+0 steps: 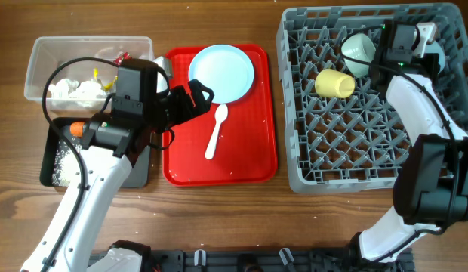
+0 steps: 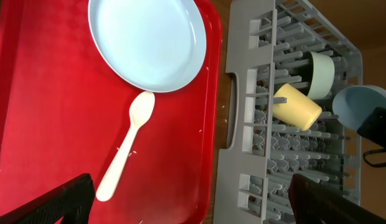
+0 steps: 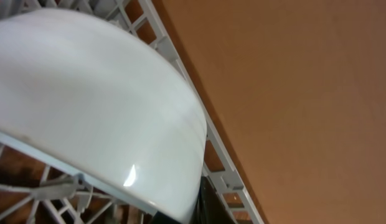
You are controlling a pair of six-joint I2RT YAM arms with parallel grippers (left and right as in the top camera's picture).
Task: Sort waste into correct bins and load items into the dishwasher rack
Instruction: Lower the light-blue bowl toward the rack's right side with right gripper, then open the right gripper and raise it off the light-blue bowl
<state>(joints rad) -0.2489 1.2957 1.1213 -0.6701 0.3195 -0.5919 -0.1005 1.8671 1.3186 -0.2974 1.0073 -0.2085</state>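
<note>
My right gripper [image 1: 406, 47] is pinched shut on the light-blue bowl [image 3: 93, 106], just inside the dishwasher rack [image 1: 293, 106] wall; released unseated, it could tip outward past my fingers

One light-blue plate [image 1: 221, 72] and one white spoon [image 1: 216, 132] on a single red tray [image 1: 257, 151]. One grey dishwasher rack [image 1: 347, 151] carries two bowls, a pale green bowl [image 2: 320, 73] and a light-blue bowl [image 2: 358, 106], plus one yellow cup [image 1: 334, 83]. Two bins: one clear tub [image 1: 45, 57], one black tray [image 1: 49, 162]. One orange carrot [image 1: 77, 129]. Two robot arms: left arm [image 1: 83, 196], right arm [image 1: 419, 113]. The white tissues [image 1: 75, 91] are too bunched to count.
</note>
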